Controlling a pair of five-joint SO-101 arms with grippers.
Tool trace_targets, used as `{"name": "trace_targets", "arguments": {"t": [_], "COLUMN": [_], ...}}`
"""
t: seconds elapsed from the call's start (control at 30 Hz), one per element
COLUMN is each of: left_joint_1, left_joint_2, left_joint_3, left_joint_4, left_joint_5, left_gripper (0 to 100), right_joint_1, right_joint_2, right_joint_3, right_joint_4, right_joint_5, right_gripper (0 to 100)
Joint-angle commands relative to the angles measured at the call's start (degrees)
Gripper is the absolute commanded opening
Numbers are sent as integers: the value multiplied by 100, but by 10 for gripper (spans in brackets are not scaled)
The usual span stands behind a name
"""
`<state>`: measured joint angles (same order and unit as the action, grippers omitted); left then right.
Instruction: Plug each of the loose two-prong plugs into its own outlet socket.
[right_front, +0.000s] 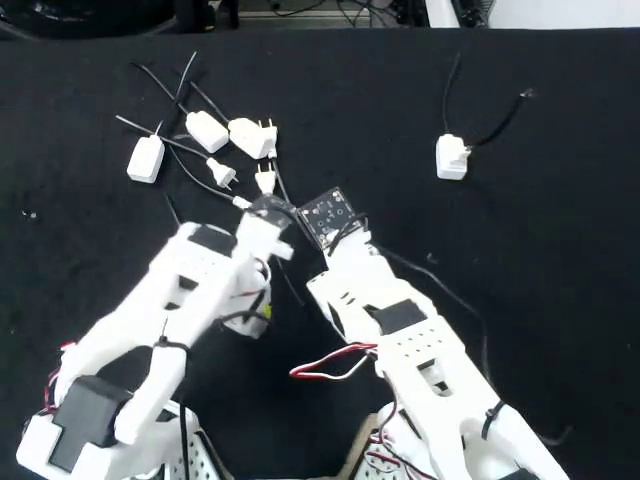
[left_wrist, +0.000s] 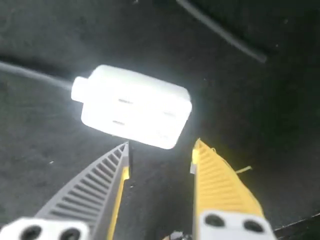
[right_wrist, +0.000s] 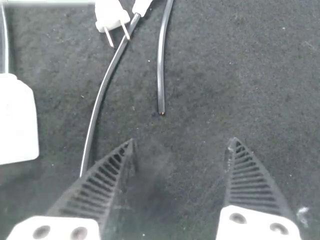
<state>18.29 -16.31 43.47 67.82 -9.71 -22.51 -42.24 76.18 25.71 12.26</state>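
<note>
From above, the first plug (right_front: 221, 172) and the second plug (right_front: 265, 180) lie side by side at about 11 o'clock from the middle of the worktop (right_front: 560, 300). A cluster of white sockets (right_front: 207, 131) sits just beyond them, still toward 11 o'clock. A lone socket (right_front: 452, 156) lies well apart at 2 o'clock. Both plugs are loose on the cloth, in no socket.

The high view does not show us the claws themselves. The left arm (right_front: 190, 290) comes up from 7 o'clock and the right arm (right_front: 400, 320) from 5 o'clock. Their heads end close together, just at 6 o'clock of the second plug.

The left wrist view gives what the high view cannot: a socket face (left_wrist: 132, 107) with its slots toward us and a cable leaving one end. The left claw (left_wrist: 161, 145) is half open and empty, its tips just short of that socket. We cannot tell whether one tip touches it.

In the right wrist view a two-prong plug (right_wrist: 112, 17) lies well ahead of the right claw (right_wrist: 182, 142), prongs pointing back toward it. This claw is spread wider and holds nothing. A cut cable end (right_wrist: 161, 112) lies between plug and claw.
</note>
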Motion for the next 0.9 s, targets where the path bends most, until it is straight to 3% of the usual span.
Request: {"name": "trace_targets", "arguments": {"t": [0.0,0.17,0.33,0.53,0.7,0.87], "left_joint_1": [-576,-1648,-2316,-2378,-2440,-3020], "left_joint_2": [-114,-35,273,1116,1776,1978], "left_joint_3": [-1077,-2062,-1525,-813,-989,-971], "left_joint_4": [853,1064,-730,-2532,-2769,-2673], "left_joint_5": [35,53,273,1073,1609,1829], "left_gripper": [202,202,202,202,202,202], "right_joint_1": [-88,-88,-88,-88,-88,-88], "right_joint_2": [-180,-180,-180,-180,-180,-189], "right_joint_3": [-31,-31,-31,-22,-22,-22], "right_joint_4": [-114,-123,-123,-123,-123,-114], "right_joint_5": [18,18,18,18,18,18], "right_gripper": [272,272,272,272,272,272]}}
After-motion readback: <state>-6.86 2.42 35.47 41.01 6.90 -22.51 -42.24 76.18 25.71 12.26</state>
